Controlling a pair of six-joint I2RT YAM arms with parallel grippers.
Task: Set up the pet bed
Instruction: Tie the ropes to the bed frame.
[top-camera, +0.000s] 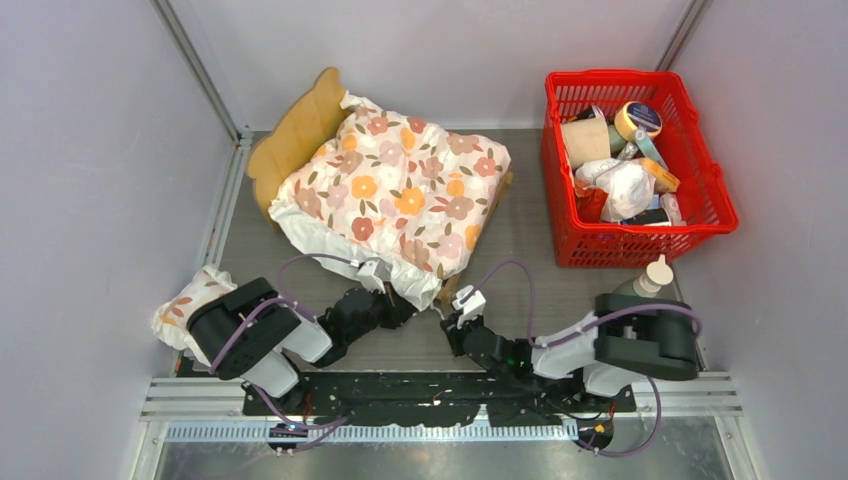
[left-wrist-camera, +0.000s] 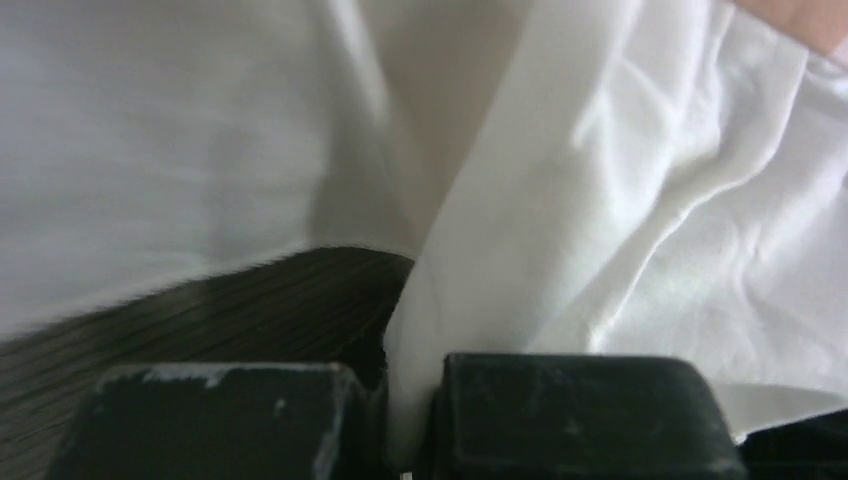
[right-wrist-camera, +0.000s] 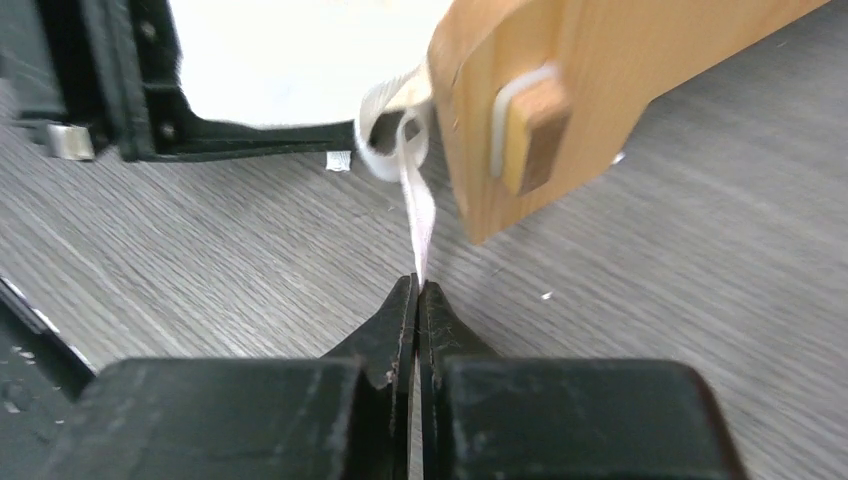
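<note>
The pet bed (top-camera: 296, 128) is a light-wood frame with a scalloped headboard at the back left. A white floral cushion (top-camera: 400, 190) lies over it and hides its sleeping surface. My left gripper (top-camera: 383, 290) is at the cushion's near edge. In the left wrist view that gripper (left-wrist-camera: 405, 400) is shut on a fold of the cushion's white fabric (left-wrist-camera: 620, 200). My right gripper (top-camera: 462, 308) is at the bed's near right corner. In the right wrist view it (right-wrist-camera: 417, 292) is shut on a thin white strap (right-wrist-camera: 418, 210) that hangs beside the bed's wooden corner post (right-wrist-camera: 580, 90).
A red plastic basket (top-camera: 715, 195) full of assorted items stands at the back right. A small floral pillow (top-camera: 188, 305) lies at the near left beside the left arm. A bottle with a white cap (top-camera: 655, 275) stands by the right arm's base. Walls close in on both sides.
</note>
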